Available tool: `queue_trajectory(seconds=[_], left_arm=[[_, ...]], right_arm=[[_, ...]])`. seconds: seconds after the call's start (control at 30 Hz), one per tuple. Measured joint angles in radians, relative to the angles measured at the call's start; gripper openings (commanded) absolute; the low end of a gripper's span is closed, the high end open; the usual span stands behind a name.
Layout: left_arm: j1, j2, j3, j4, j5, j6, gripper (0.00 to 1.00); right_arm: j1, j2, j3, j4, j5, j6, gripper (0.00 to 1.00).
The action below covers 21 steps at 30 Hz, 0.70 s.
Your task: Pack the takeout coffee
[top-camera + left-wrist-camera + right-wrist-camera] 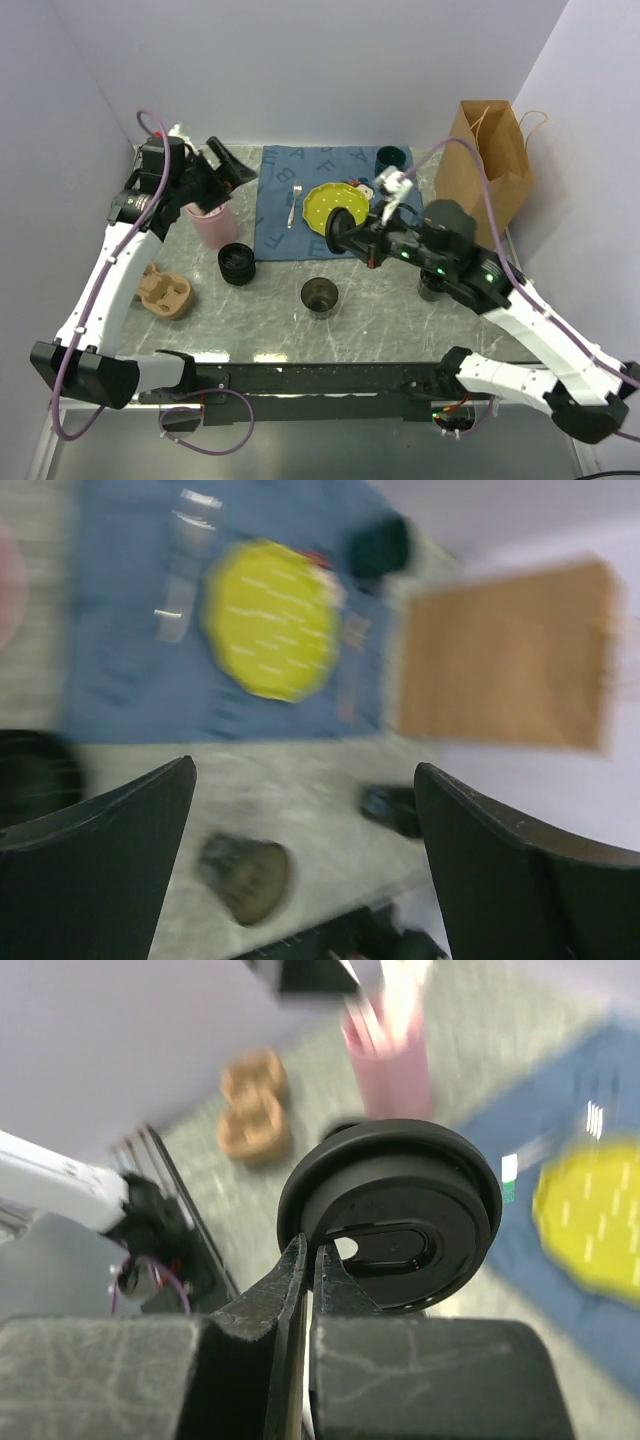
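Tightly right jaws pinch the black lid (400,1190) by its rim; left jaws gape empty, surroundings blurred.

White shells on both, left arm (105,270) and right arm (540,335), with chunky black joints. Purple cables (148,112) looping off each one. Tiny green lights (405,254) near the right wrist. Black wedge-shaped fingers (95,870), kinda scuffed and greyish up close.

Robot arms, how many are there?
2. The left arm runs up the left side, with the left gripper open near the pink cup. The right arm stretches over the middle, with the right gripper pinching a black lid. None seems hidden.
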Motion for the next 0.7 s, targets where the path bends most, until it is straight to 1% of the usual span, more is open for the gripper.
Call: queue_trajectory(seconds=[0.1,0.2,0.33,0.5,0.7], left_arm=[[0.029,0.004,-0.004,-0.103,-0.171,0.055,0.96],[0.028,-0.011,-0.055,-0.149,-0.276,0.076,0.97],[0.028,-0.045,-0.161,-0.203,-0.376,0.066,0.97],[0.028,-0.09,-0.252,-0.246,-0.484,0.029,0.97],[0.029,-0.126,-0.261,-0.322,-0.63,-0.029,0.97]], right_arm=[[0.006,0.091,0.068,-0.156,0.049,0.048,0.0],[0.028,0.219,0.134,-0.274,0.105,0.093,0.0],[0.088,0.372,0.177,-0.426,0.156,0.153,0.0],[0.137,0.517,0.237,-0.586,0.214,0.217,0.0],[0.164,0.607,0.3,-0.679,0.247,0.253,0.0]])
